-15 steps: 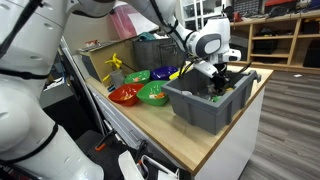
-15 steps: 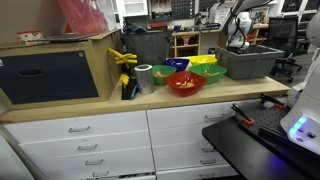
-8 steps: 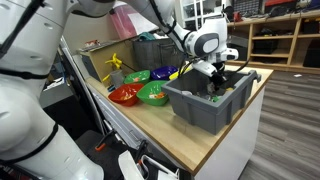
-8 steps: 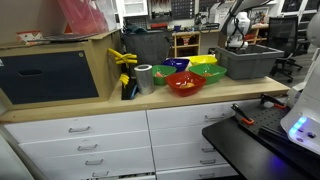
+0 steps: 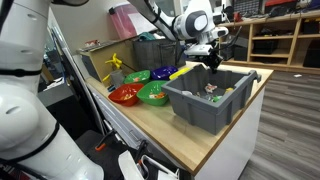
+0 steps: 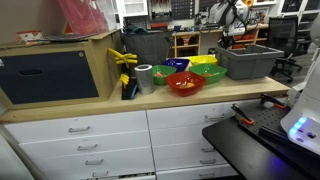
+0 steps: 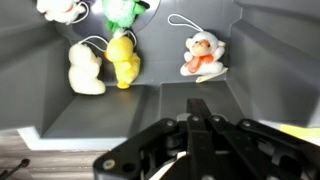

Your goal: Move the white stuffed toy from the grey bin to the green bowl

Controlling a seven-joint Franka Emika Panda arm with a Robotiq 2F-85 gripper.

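Observation:
The grey bin [image 5: 200,108] stands on the counter's right part and shows in both exterior views [image 6: 250,63]. In the wrist view its floor [image 7: 160,65] holds a white stuffed toy [image 7: 85,68] beside a yellow toy [image 7: 122,58], with a white-and-orange toy [image 7: 201,55] further right. My gripper [image 7: 197,108] hangs above the bin [image 5: 212,62], its fingers pressed together with nothing seen between them. The green bowl [image 5: 153,94] sits just left of the bin, also visible in an exterior view [image 6: 207,72].
A red bowl [image 5: 125,95], a second green bowl [image 5: 135,76], a blue bowl [image 5: 163,72] and a yellow bowl [image 6: 203,60] cluster by the bin. A green toy [image 7: 120,10] and another whitish toy [image 7: 60,8] lie at the bin's far end.
My gripper has risen from inside the bin to above its rim. The toys on the bin floor have stayed put.

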